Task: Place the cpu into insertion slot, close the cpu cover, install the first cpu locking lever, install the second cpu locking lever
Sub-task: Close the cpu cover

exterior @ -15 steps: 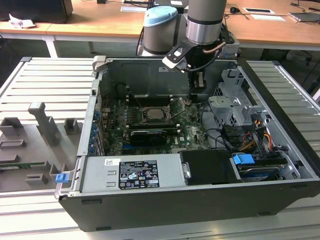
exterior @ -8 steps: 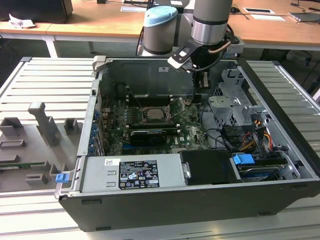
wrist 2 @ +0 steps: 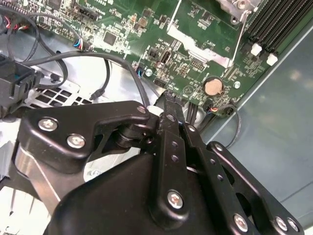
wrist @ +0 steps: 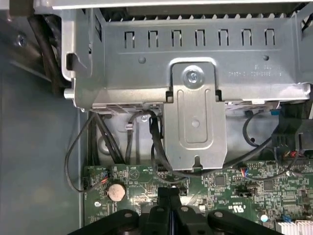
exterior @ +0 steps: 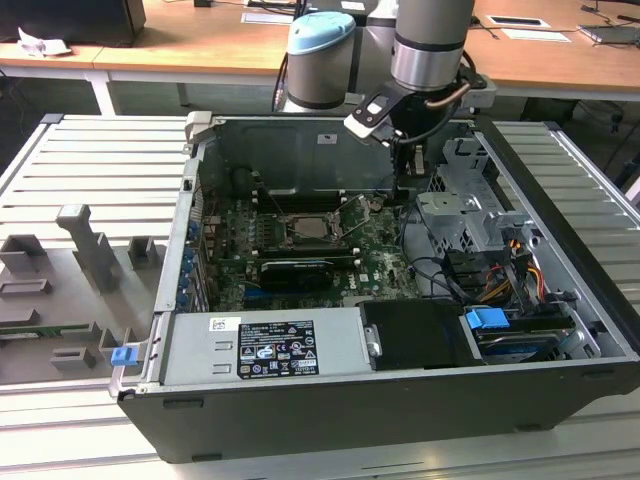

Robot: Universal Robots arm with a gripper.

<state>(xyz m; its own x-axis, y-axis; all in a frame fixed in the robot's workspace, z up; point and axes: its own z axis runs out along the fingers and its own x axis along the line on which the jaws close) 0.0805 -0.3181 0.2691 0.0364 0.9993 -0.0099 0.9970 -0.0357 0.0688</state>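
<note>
While black pincer [wrist: 168,193] sits pressed together, empty | above green motherboard [wrist: 230,183] | round silvery battery [wrist: 116,191] near

From here the gripper [wrist 2: 168,100] reads as matt black with smooth links, studded with bright steel screws [wrist 2: 175,199]. The circuit board [wrist 2: 205,22] is glossy green and its coin battery [wrist 2: 212,86] polished metal. I see a drive cage [wrist: 195,49] of bare dull-silver sheet metal, smooth black rubbery cables [wrist: 155,142] and light wooden desks [exterior: 200,40].
</note>
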